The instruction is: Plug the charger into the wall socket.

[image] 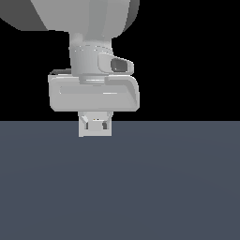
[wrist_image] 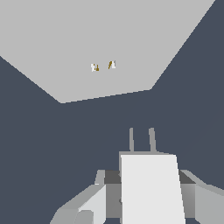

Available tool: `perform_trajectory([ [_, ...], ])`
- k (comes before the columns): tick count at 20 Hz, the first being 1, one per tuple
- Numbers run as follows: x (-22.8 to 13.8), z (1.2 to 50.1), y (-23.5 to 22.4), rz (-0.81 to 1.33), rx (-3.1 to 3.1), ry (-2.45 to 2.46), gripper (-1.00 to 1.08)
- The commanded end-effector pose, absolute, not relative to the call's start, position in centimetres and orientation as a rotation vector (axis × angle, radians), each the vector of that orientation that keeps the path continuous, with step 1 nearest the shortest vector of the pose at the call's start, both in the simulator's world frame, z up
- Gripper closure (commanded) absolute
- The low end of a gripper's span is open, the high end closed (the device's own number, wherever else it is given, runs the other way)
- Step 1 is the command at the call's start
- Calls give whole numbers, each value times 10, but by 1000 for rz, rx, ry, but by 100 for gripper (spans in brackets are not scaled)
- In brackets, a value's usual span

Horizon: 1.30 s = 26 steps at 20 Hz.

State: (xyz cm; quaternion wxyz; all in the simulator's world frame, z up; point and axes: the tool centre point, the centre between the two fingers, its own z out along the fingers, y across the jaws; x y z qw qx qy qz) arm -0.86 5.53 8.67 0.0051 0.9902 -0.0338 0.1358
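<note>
Room: black backdrop above a flat horizon in the exterior view.
Surface: dark slate-blue floor point(image: 140, 187), plain and matte.
Wall socket point(wrist_image: 109, 39): broad pale grey plate, two tiny holes at its centre, seen ahead of the prongs in the wrist view, apart from them.
Gripper point(image: 95, 126): hangs just above the floor, fingers clamped on the charger.
Charger point(wrist_image: 151, 188): off-white block between the fingers, two grey prongs pointing toward the socket.
</note>
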Motion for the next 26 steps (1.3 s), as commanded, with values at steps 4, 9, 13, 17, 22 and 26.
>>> perform_trajectory([
  [4,-3,95,62,424,3115,40,108],
  [9,-1,99,67,422,3121,123,108],
  [13,0,100,69,421,3123,157,108],
  [17,0,100,69,419,3123,162,108],
  [22,0,100,69,419,3123,156,108],
  [26,0,100,69,419,3123,156,108],
])
